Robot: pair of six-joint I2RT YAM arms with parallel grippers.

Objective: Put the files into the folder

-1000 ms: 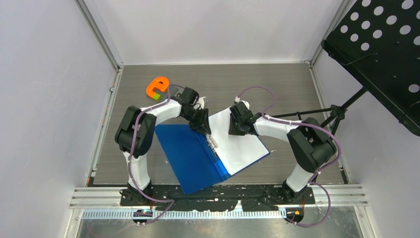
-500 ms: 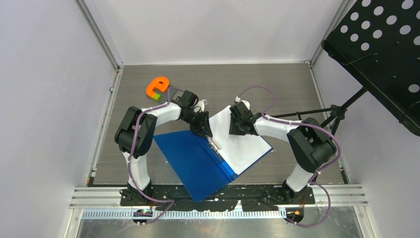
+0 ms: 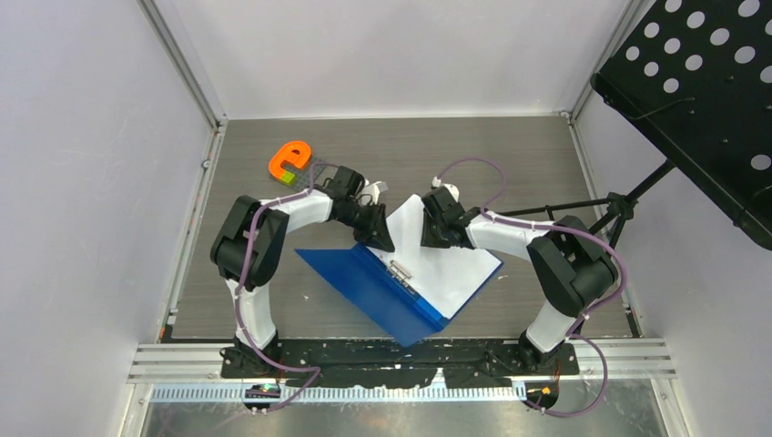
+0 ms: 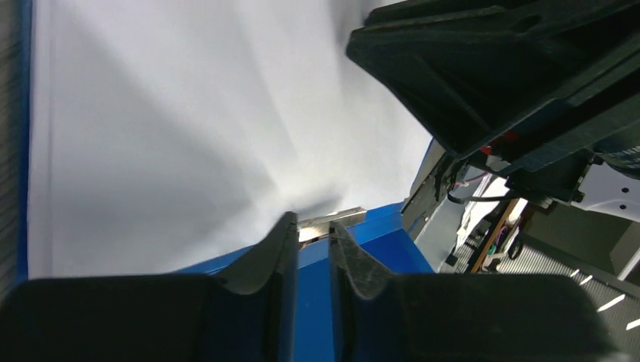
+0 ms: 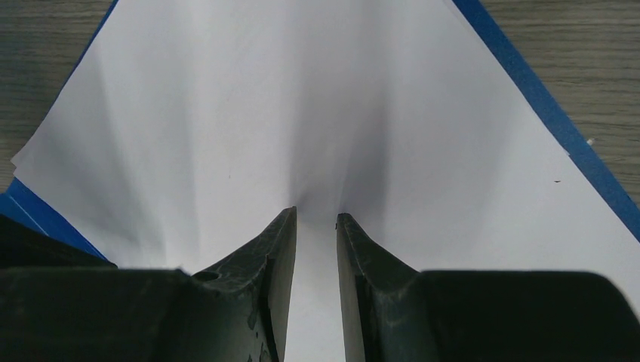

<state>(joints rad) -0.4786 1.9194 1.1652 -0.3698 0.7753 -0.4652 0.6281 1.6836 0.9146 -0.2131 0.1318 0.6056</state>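
While my left gripper (image 3: 380, 241) is clamped on the folder (image 3: 364, 284) at its raised cover, beside the clip (image 3: 401, 270), my right gripper (image 3: 430, 238) is pinched on the files (image 3: 455, 269), lying up and to the right of that clip. The folder's spine runs eleven to five, so I judge the cover must swing toward two o'clock; my left is nearer.

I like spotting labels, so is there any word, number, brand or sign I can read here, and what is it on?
"e": not printed, this is the shape of the orange block itself, at the far left of the table.
Paper: blank, no text.
Folder: plain blue, no label in view.
Nothing else can be read in any view.
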